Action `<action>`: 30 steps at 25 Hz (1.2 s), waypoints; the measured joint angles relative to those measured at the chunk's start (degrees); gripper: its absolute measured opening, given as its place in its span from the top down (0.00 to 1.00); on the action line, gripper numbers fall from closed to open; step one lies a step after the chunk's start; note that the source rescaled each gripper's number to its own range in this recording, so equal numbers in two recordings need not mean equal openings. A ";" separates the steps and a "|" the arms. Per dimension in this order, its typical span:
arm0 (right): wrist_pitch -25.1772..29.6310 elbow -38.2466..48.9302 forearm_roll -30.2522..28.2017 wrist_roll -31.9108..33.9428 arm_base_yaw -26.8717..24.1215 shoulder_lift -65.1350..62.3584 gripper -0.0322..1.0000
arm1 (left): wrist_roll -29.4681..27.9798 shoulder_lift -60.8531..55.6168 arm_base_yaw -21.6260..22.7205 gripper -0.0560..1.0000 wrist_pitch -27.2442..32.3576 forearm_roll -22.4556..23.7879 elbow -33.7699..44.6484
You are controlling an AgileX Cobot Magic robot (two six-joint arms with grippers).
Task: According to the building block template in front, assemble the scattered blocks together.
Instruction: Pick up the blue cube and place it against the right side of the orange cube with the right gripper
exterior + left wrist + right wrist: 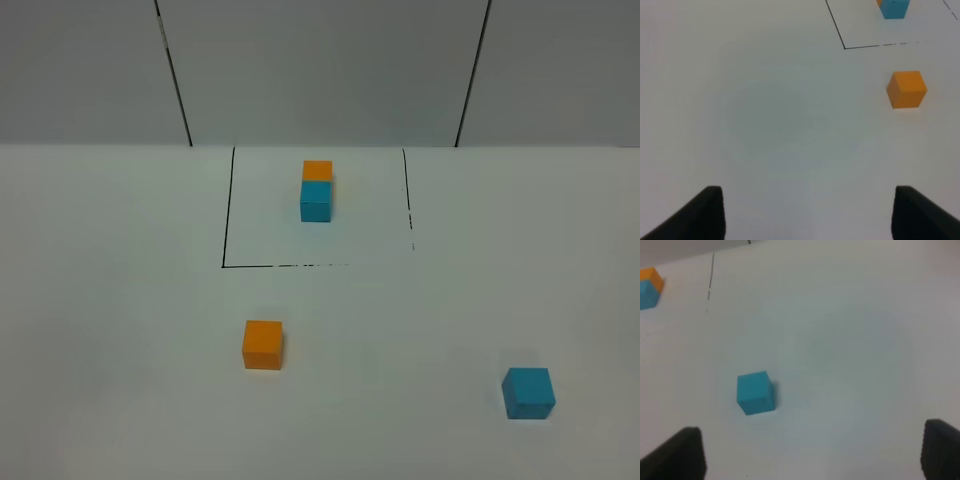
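Jaws: left gripper (807, 200) and right gripper (812, 432) both spread, empty.
Room: orange cube (262, 344), cyan cube (528, 391) well apart.
Template (316, 192): long axis front-to-back, orange behind cyan.

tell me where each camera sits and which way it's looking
Exterior high: mounted high off the arms, looking down and forward at the outlined template, the loose orange cube and the loose cyan cube; no robot part shows.
Left wrist: on the left arm, facing the orange cube; the left claw shows its tips, open.
Right wrist: on the right arm, facing the cyan cube; the right claw shows its tips, open.
Shared: both wrist views catch the template.
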 joint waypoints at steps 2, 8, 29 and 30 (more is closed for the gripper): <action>0.00 0.00 0.00 0.00 0.00 0.00 0.27 | 0.00 0.00 0.00 0.50 0.00 0.00 0.00; 0.00 0.00 0.00 0.00 0.00 0.00 0.27 | 0.00 0.00 0.00 0.50 0.00 0.00 0.00; 0.00 -2.41 7.01 -8.42 0.00 7.66 0.15 | 0.00 0.00 0.00 0.50 0.00 0.00 0.00; -0.06 -3.22 8.69 -10.93 0.00 11.66 0.09 | 0.00 0.00 0.00 0.50 0.00 0.00 0.00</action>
